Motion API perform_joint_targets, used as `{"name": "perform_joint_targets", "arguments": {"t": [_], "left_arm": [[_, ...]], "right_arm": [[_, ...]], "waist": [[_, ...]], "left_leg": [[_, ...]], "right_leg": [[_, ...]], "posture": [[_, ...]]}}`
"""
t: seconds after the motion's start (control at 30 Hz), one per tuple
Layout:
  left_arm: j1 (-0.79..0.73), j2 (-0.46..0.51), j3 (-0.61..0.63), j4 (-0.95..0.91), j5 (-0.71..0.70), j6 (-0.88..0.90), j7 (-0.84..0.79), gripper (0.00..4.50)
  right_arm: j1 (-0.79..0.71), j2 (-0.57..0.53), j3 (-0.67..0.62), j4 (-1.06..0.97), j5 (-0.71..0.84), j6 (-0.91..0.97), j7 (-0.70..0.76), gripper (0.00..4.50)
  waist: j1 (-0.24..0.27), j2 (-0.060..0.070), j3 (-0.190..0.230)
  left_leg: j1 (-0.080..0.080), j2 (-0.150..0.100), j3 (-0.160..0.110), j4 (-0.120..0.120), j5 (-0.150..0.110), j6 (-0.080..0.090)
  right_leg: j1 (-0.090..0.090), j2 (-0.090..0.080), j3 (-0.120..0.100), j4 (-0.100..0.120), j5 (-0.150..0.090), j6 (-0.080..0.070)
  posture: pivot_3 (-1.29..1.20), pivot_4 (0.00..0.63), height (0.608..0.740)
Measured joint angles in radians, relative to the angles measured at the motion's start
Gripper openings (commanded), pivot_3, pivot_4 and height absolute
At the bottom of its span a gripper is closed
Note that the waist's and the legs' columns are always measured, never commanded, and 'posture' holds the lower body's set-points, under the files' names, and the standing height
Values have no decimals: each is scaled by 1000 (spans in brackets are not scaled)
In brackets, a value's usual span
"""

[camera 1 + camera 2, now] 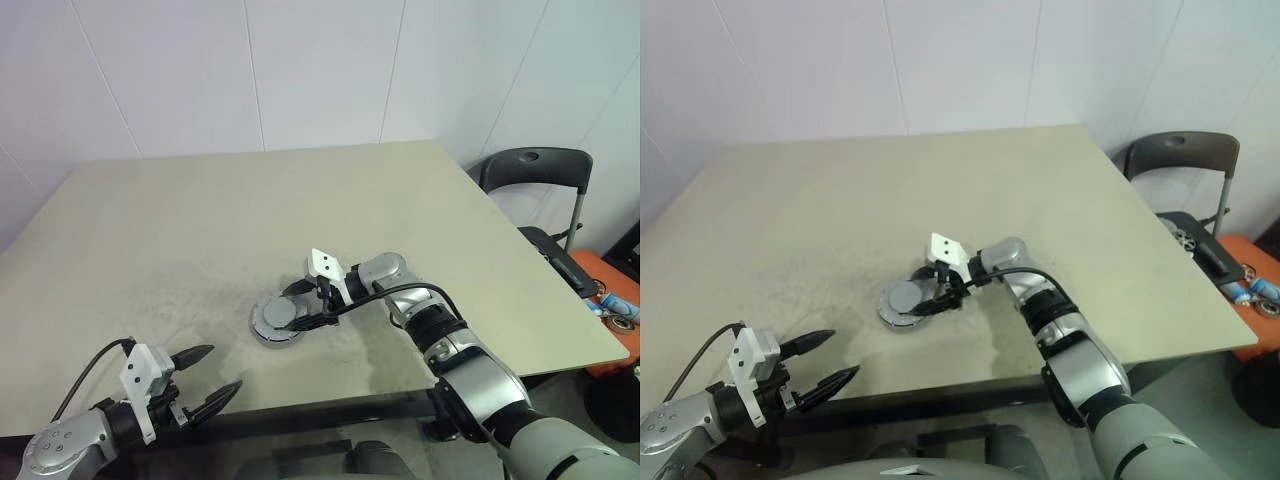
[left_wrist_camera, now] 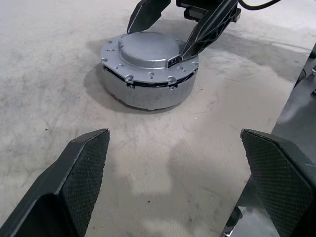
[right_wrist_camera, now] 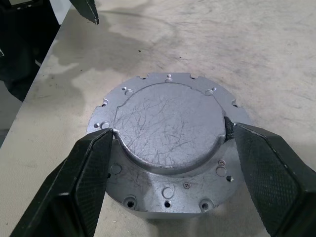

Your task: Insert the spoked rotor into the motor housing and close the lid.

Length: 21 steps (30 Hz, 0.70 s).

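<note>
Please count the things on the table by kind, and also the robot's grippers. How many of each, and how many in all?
motor housing: 1
lid, seated on the housing: 1
grippers, left gripper and right gripper: 2
Total: 4

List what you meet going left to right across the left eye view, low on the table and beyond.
left pincer → lid on the motor housing → right pincer → chair
</note>
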Motion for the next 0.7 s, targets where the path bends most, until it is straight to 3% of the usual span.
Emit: {"name": "perform_joint_targets", "arguments": {"t": [0.7], "left_arm": [[0, 0, 0, 0, 0, 0, 2, 4500]], "right_arm": [[-1, -9, 23, -2, -3, -20, -2, 3535]], "waist": [[0, 0, 0]], "left_leg": [[1, 0, 0, 0, 0, 0]], "right_leg": [[1, 0, 0, -1, -1, -1]], "posture": [[0, 0, 740]]}}
